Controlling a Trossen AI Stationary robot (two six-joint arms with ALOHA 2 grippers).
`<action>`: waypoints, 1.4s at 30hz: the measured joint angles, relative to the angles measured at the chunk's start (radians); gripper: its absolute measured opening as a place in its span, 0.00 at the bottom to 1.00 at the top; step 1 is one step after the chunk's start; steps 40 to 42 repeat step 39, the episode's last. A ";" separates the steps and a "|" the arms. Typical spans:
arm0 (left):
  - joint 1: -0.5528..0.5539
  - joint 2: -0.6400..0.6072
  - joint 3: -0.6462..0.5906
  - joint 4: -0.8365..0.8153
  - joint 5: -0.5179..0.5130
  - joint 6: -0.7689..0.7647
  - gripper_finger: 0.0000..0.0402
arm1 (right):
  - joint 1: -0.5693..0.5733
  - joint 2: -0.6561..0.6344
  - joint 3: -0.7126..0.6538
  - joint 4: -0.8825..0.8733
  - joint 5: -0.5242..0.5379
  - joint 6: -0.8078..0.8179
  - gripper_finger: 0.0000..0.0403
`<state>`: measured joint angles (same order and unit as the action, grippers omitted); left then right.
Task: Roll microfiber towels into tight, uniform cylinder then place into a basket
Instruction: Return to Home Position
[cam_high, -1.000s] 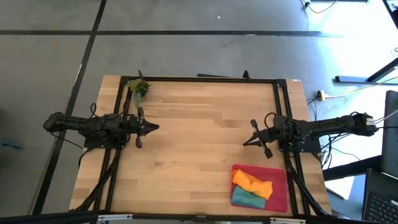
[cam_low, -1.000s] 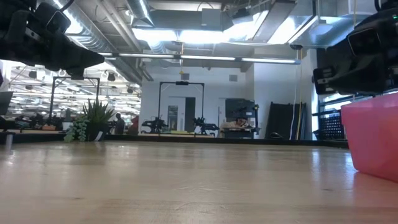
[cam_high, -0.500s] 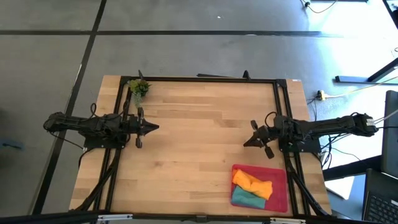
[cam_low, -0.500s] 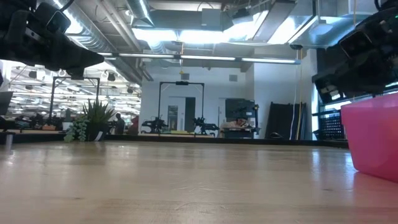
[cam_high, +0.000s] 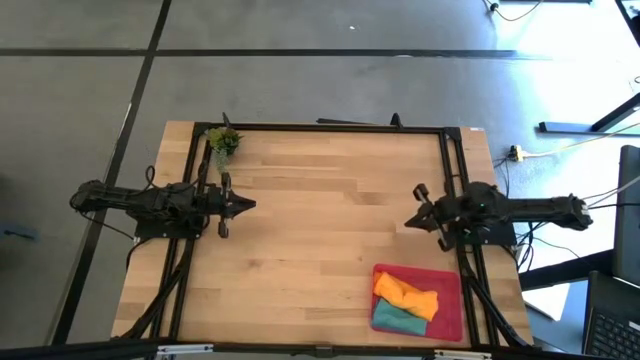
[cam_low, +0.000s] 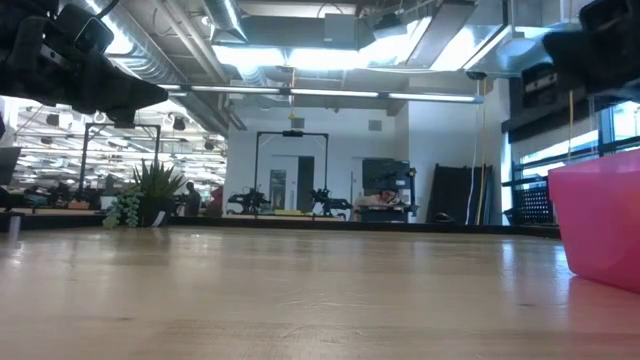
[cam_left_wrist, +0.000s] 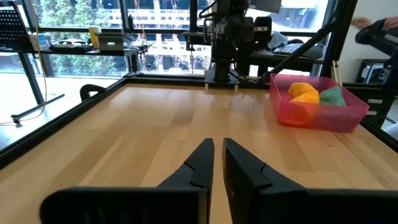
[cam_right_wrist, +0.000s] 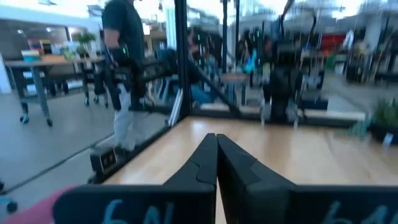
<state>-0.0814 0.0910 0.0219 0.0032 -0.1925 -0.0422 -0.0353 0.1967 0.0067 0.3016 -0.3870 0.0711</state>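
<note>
I take the wooden counter (cam_high: 320, 200) first. Its planks are bare across the middle, and a dark frame runs along its edges. The two dark arms are held raised at its opposite sides, each pointing in toward the centre, well apart from one another and from the load.

The red-pink basket (cam_high: 450, 322) stands at the counter's near right corner, just beside the right arm's base and well away from the left arm. In the low view its wall (cam_low: 600, 220) rises at the right edge of the picture.

Both microfiber towels are inside it. The orange towel (cam_high: 405, 292) lies as a chunky roll, touching the teal towel (cam_high: 395, 318) beside it. The left wrist view shows the same pair, orange (cam_left_wrist: 301, 99) and teal (cam_left_wrist: 334, 96), showing above the rim. From here I cannot judge how tight or even either roll is. The teal one looks more bunched than cylindrical.

The left pincer (cam_high: 250, 205) hovers over the left part of the counter, narrow, its fingers (cam_left_wrist: 202, 163) almost touching and holding nothing. The right pincer (cam_high: 408, 224) hangs above the right side, beyond the basket, pressed together and empty.

The small green plant sprig (cam_high: 224, 140) sits at the far left corner, clear of everything.

My reading is that the rolling and placing are done, with no towel left on the counter. Only parking the arms remains.
</note>
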 joint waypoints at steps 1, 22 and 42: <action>0.000 0.000 0.000 0.000 0.000 0.000 0.06 | 0.000 -0.023 0.000 0.000 0.000 0.000 0.01; 0.000 0.000 0.000 0.000 0.000 0.000 0.01 | 0.000 -0.196 0.000 0.018 0.000 -0.001 0.01; 0.000 0.000 0.000 0.000 0.000 0.000 0.07 | 0.000 -0.196 0.000 0.016 0.000 -0.001 0.01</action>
